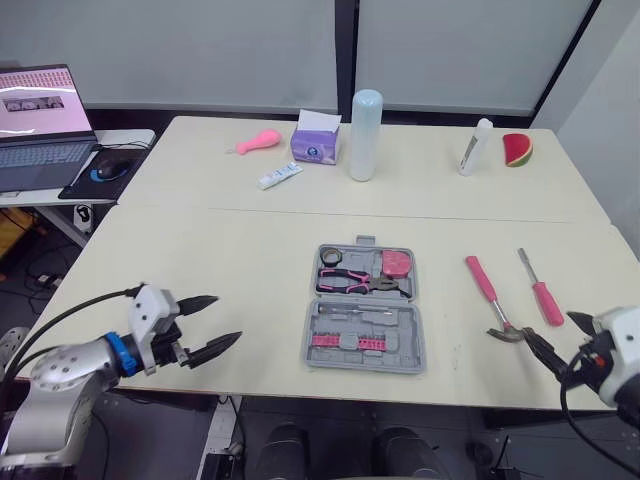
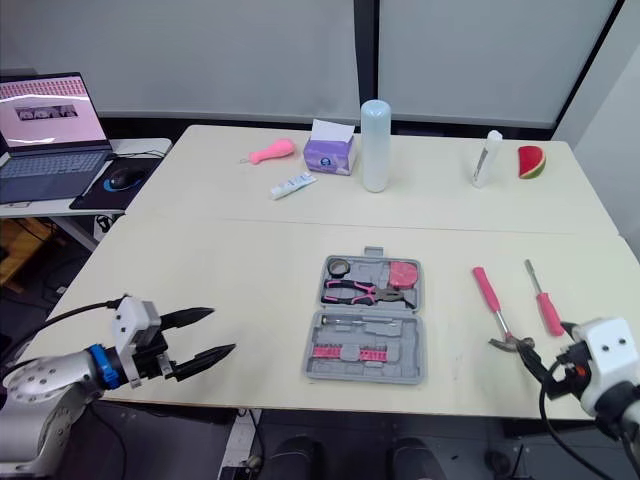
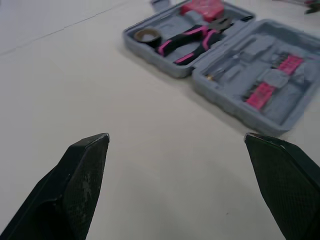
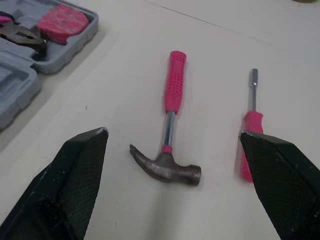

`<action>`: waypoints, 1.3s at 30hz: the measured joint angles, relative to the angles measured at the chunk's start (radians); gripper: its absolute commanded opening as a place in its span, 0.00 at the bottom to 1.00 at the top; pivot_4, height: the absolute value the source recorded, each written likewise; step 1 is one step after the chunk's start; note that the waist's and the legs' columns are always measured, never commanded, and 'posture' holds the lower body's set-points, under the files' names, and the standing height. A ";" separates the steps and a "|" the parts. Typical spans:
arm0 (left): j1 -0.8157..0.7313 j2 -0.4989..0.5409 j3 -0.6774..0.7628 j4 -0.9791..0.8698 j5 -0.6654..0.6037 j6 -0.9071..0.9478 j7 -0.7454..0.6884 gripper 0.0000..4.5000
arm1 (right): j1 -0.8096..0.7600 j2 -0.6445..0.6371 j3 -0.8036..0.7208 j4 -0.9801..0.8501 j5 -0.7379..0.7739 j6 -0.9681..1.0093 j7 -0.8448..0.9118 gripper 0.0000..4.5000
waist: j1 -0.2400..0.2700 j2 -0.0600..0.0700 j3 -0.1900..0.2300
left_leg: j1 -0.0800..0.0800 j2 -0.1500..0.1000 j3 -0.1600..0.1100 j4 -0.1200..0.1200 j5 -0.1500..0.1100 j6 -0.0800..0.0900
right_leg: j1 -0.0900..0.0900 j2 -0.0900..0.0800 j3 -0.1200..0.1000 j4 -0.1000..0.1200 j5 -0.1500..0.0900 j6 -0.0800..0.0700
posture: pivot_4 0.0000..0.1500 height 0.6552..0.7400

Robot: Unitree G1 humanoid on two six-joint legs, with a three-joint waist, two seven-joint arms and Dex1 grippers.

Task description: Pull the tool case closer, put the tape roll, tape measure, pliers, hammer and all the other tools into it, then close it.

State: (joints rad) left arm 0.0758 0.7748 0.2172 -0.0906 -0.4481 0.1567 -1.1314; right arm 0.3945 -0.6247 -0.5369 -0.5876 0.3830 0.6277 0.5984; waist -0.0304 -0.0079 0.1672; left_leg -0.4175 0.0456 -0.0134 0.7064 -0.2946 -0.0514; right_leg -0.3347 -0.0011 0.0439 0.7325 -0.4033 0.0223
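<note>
As the left eye view showed, left gripper [image 1: 226, 318]: was spread wide, empty, level over the table's [image 1: 200, 250] near edge, with bare tabletop between it and the open tool case [image 1: 412, 350].
Right gripper [image 1: 548, 327]: was wide, empty, at the near right edge, just beside the hammer [image 1: 485, 285] head.
Left wrist view: fingers [image 3: 82, 175] stood far apart; the case ahead held pliers [image 3: 185, 42], tape roll [image 3: 146, 35] and tape measure [image 3: 202, 7].
Right wrist view: hammer and screwdriver [image 4: 250, 127] lay side by side, apart, outside the case.

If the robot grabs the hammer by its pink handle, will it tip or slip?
Probably head-heavy: the hammer has a solid metal head at one end, so it may droop. The textured pink handle likely resists slipping. Its claw head should stop rolling.
</note>
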 measured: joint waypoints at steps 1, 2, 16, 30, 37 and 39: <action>-0.031 0.015 -0.033 -0.021 -0.011 0.018 -0.035 1.00 | -0.030 -0.019 0.025 0.004 -0.004 0.042 -0.017 0.99 | 0.001 -0.001 0.000 | 0.000 0.000 -0.001 0.000 0.000 0.000 | 0.000 0.000 0.000 0.000 0.000 0.000 | 1.00 0.44; -0.059 0.020 -0.056 -0.040 -0.019 0.029 -0.057 1.00 | -0.055 -0.028 0.044 0.011 -0.008 0.072 -0.032 0.99 | 0.001 -0.001 0.000 | -0.001 0.000 -0.001 0.000 0.000 0.000 | 0.000 0.000 0.000 0.000 0.000 0.000 | 1.00 0.44; -0.315 0.004 -0.225 -0.215 -0.109 0.168 -0.170 1.00 | -0.317 -0.016 0.244 0.308 -0.094 0.189 -0.166 0.99 | 0.000 0.000 0.001 | -0.001 0.000 0.000 0.000 0.000 0.000 | -0.001 0.002 0.001 -0.001 0.000 0.000 | 1.00 0.44; -0.345 -0.015 -0.255 -0.216 -0.100 0.165 -0.170 1.00 | -0.470 0.000 0.322 0.594 -0.142 0.078 -0.148 0.56 | 0.001 0.000 0.001 | -0.001 0.000 0.000 0.000 0.000 0.000 | -0.001 0.002 0.001 -0.001 0.000 0.000 | 1.00 0.44; -0.347 -0.015 -0.257 -0.214 -0.099 0.165 -0.168 1.00 | -0.472 0.000 0.324 0.596 -0.138 0.076 -0.144 0.24 | 0.001 0.000 0.001 | -0.002 0.000 0.000 0.000 0.000 0.000 | -0.001 0.002 0.001 -0.001 0.000 0.000 | 1.00 0.44; -0.349 -0.015 -0.257 -0.212 -0.098 0.165 -0.167 1.00 | -0.467 0.000 0.324 0.595 -0.138 0.069 -0.144 0.16 | 0.001 0.000 0.001 | -0.002 0.000 0.000 0.000 0.000 0.000 | -0.001 0.002 0.001 -0.001 0.000 0.000 | 1.00 0.44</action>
State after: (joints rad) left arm -0.2731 0.7597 -0.0401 -0.3029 -0.5458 0.3219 -1.2987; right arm -0.0721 -0.6246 -0.2134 0.0072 0.2454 0.6966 0.4547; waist -0.0289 -0.0080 0.1679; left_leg -0.4191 0.0458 -0.0132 0.7066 -0.2945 -0.0514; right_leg -0.3358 0.0008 0.0446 0.7318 -0.4033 0.0223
